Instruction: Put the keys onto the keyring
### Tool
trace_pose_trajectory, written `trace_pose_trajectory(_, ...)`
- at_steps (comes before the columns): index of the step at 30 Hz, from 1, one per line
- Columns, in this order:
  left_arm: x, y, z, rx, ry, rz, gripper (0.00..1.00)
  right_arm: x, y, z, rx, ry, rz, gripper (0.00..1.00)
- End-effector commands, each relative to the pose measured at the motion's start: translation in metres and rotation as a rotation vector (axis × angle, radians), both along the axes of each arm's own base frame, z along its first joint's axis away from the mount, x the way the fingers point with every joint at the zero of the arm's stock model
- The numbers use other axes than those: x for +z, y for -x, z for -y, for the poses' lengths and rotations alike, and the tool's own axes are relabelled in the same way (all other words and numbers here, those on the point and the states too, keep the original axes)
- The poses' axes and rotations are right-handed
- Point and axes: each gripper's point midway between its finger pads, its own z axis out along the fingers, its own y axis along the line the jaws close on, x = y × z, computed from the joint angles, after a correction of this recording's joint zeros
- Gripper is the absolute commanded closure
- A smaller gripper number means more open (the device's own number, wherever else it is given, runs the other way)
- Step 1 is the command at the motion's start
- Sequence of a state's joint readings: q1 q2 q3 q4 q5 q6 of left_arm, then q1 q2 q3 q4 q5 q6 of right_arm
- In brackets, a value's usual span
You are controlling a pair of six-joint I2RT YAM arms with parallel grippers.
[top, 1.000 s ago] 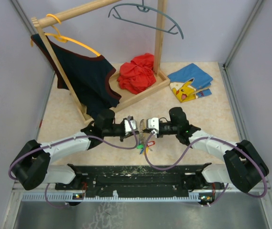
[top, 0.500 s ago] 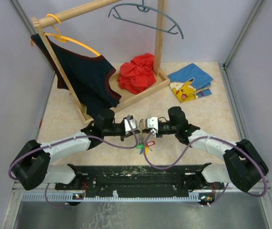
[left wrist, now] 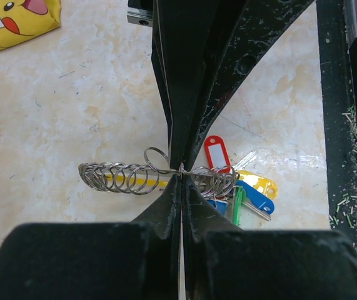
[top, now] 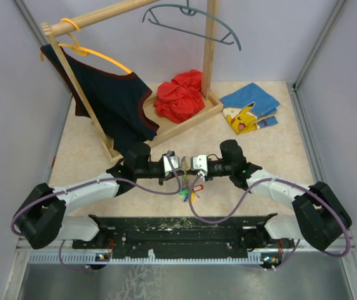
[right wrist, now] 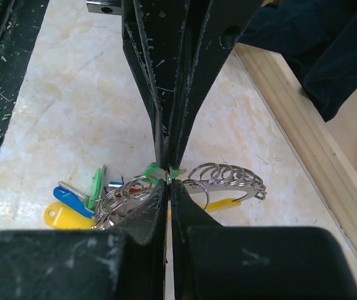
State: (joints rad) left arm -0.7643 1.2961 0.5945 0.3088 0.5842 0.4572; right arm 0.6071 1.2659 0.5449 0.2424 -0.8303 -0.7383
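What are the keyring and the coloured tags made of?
Keyring: probably steel wire, bare and shiny; it is silvery and glints along its coils. Tags: likely plastic, smooth and glossy; flat bright red, yellow and blue with soft highlights.

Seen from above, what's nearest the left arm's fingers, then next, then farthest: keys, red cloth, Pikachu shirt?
1. keys, right beside the left fingers, near side.
2. red cloth, straight behind.
3. Pikachu shirt, farther back, to the right.

Centre frame, the left fingers (left wrist: 191,94) hide the middle of the keyring (left wrist: 112,178) — keys (left wrist: 256,197) sit partly behind them; overhead, they're too small to separate.
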Motion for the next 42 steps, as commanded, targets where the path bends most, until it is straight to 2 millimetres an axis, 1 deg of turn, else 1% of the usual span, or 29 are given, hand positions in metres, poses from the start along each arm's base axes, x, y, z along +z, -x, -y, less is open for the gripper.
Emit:
trace_pose_trajectory(1,0.017,0.000,0.005,0.011,0.032,-0.022,1.00,0.031,0.009,-0.014,0.105,-0.084,0.124,1.00)
trace_pose_trajectory(6,0.011,0.004,0.002,0.012,0.019,-0.106,1.00,0.032,0.012,-0.013,0.119,-0.085,0.145,1.00)
trace_pose_trajectory(16,0.011,0.005,-0.005,0.003,0.063,-0.203,1.00,0.032,0.014,-0.011,0.130,-0.085,0.152,1.00)
trace_pose_trajectory(28,0.012,-0.006,-0.015,0.036,0.137,-0.301,1.00,0.032,0.016,-0.012,0.151,-0.092,0.142,1.00)
trace_pose_trajectory(34,0.008,-0.007,-0.013,0.032,0.132,-0.340,1.00,0.032,0.016,-0.012,0.151,-0.092,0.139,1.00)
trace_pose_trajectory(39,-0.001,-0.004,-0.015,0.045,0.119,-0.390,1.00,0.044,0.009,-0.009,0.106,-0.143,0.157,1.00)
trace_pose_trajectory(42,-0.004,-0.002,-0.015,0.052,0.131,-0.403,1.00,0.051,0.009,-0.009,0.096,-0.180,0.149,1.00)
